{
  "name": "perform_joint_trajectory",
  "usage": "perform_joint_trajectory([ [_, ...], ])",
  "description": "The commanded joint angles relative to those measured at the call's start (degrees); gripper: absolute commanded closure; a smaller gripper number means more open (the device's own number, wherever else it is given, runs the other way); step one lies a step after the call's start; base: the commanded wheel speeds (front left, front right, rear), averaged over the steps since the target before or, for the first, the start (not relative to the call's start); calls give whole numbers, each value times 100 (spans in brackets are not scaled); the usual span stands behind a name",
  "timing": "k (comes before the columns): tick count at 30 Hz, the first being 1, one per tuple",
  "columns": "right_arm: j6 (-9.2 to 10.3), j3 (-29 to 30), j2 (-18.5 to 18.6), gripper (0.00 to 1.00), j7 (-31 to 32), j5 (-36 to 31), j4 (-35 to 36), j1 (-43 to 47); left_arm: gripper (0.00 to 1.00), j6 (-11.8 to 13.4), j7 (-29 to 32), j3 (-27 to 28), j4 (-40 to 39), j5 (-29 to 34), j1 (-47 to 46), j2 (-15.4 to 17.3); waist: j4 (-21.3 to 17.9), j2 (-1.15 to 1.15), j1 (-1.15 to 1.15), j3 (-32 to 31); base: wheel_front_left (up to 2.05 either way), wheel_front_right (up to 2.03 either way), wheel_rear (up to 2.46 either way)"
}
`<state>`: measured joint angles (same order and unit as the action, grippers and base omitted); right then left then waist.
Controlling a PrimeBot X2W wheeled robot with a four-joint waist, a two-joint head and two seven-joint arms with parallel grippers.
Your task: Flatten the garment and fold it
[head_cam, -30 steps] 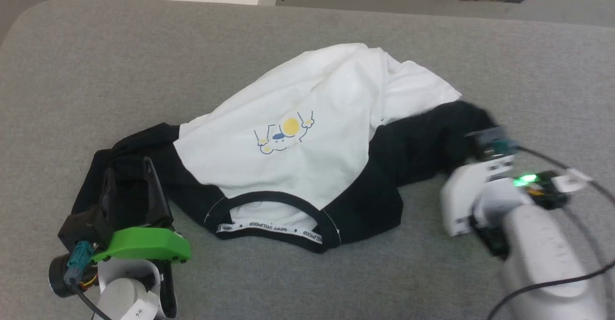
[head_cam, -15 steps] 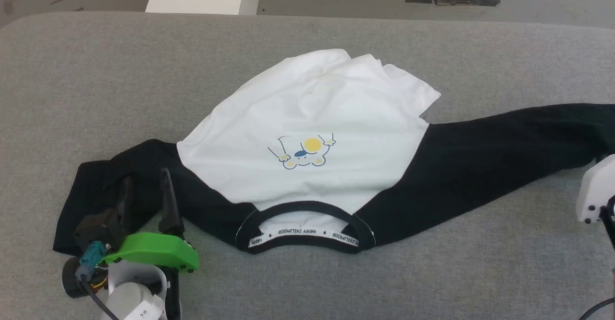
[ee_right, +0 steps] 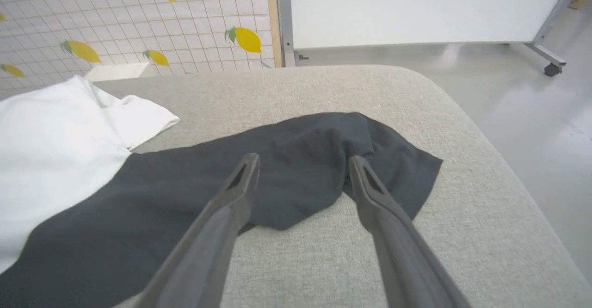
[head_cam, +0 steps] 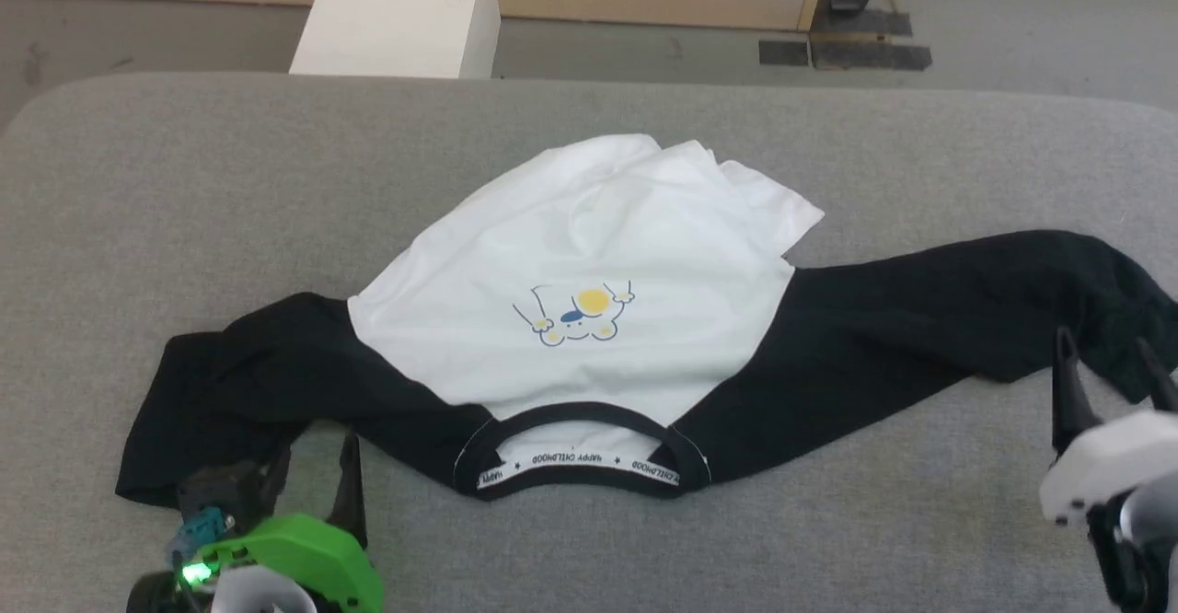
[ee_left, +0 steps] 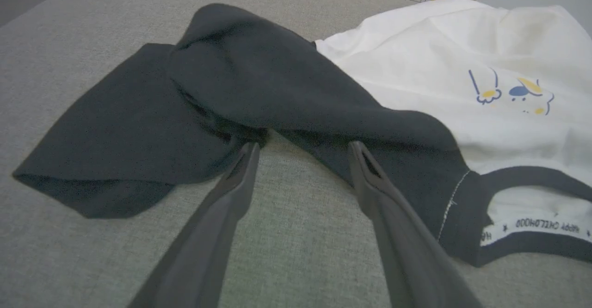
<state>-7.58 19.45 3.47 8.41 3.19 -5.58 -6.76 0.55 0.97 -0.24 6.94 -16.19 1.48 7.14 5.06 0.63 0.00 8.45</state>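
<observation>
Grey padded table [head_cam: 138, 180], white pillar [head_cam: 396, 15]

The left pincer [ee_left: 304, 145] is spread wide and holds nothing, its tips at the shirt's [ee_left: 416, 53] crumpled black sleeve, on the grey surface [ee_left: 69, 30] short of its far edge.

The garment [head_cam: 589, 245] was white, black-sleeved, its print [head_cam: 578, 311] yellow and blue; my fingers [ee_left: 222, 215] were dark, the tabletop [head_cam: 184, 180] grey.

Cuff of the garment [head_cam: 589, 245] at head view's right edge
</observation>
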Motion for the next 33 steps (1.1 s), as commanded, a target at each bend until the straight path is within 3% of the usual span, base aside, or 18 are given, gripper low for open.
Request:
perform_joint_trajectory([
  [1, 9, -53, -35, 0, -63, 78, 217, 214, 0, 9, 137, 3, -44, -49, 110, 33, -10, -63, 0, -96, 0, 0, 0],
  [9, 9, -621, -57, 0, -184, 799, 703, 885, 0, 128, 863, 149, 324, -466, -263, -18, -159, -63, 0, -32, 0, 0, 0],
  [16, 9, -1028, -58, 0, -152, 861, 788, 900, 0, 264, 1306, 361, 984, -754, -984, 67, -422, -63, 0, 172, 0, 0, 0],
  [22, 9, -1190, -58, 0, -152, 907, 843, 830, 0, 509, 2090, 312, 1616, -696, -1255, 312, -650, -63, 0, 323, 0, 0, 0],
  [23, 9, -1197, -58, 0, -156, 922, 851, 828, 53, 478, 2212, 269, 1624, -709, -1247, 323, -658, -63, 0, 333, 0, 0, 0],
  [24, 9, -1202, -58, 0, -159, 933, 856, 829, 100, 452, 2293, 241, 1612, -728, -1233, 323, -660, -63, 0, 339, 0, 0, 0],
  [27, 9, -1272, -58, 0, -143, 981, 880, 836, 100, 359, 2397, 177, 1495, -766, -1158, 347, -638, -63, 0, 341, 0, 0, 0],
  [33, 9, -1456, -58, 0, -33, 1097, 969, 887, 100, 391, 1838, 243, 988, -773, -854, 240, -478, -63, 0, 233, 0, 0, 0],
])
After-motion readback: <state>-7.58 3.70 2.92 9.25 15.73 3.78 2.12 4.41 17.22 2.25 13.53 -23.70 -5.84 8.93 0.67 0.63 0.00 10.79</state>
